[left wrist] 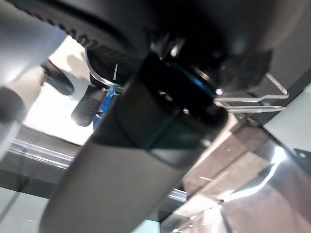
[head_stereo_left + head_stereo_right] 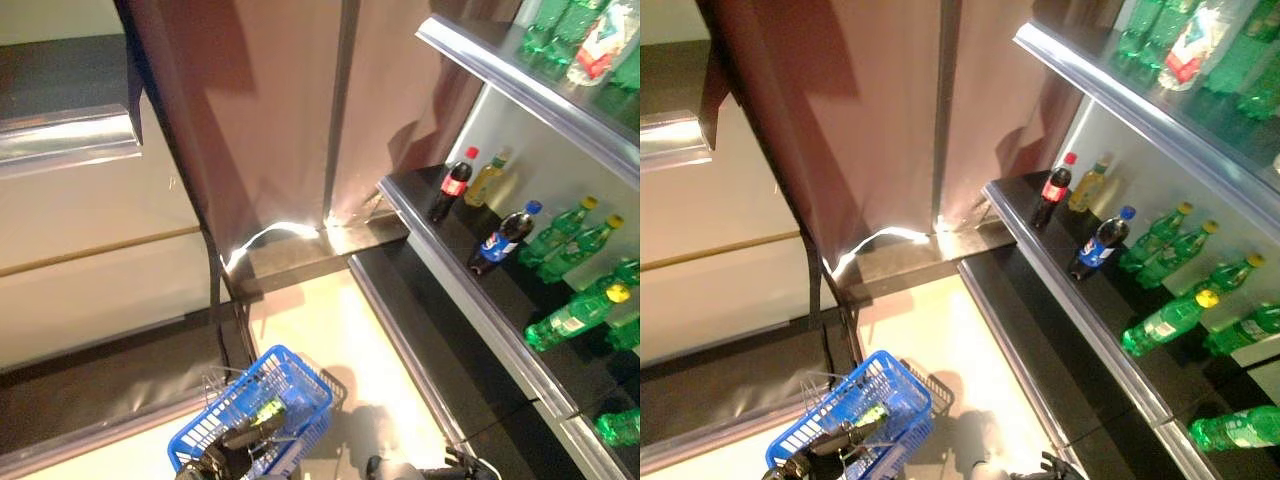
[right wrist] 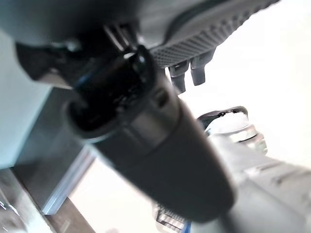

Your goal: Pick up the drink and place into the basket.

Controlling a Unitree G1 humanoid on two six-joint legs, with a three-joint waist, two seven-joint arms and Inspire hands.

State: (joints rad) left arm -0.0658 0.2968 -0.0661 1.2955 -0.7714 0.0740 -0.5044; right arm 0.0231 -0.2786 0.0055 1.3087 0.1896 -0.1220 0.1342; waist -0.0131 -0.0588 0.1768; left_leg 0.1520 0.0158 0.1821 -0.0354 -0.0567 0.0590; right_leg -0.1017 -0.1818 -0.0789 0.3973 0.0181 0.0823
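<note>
- The shelf, dark and metal-edged, carries a red-capped cola bottle, a blue-capped cola bottle and green bottles standing upright.
- The blue basket hangs low over the pale floor.
- A green drink lies inside the basket.
- The left robot hand sits at the basket's wire handle; its grip is closed on it.
- The right robot hand shows dark fingertips, hold unclear.

A bright glare streak burns at the foot of the brown wall, above the blue basket. The floor beside the basket is washed out; shelf bottles stay legible. Both wrist views are heavily blurred, dark close up.
</note>
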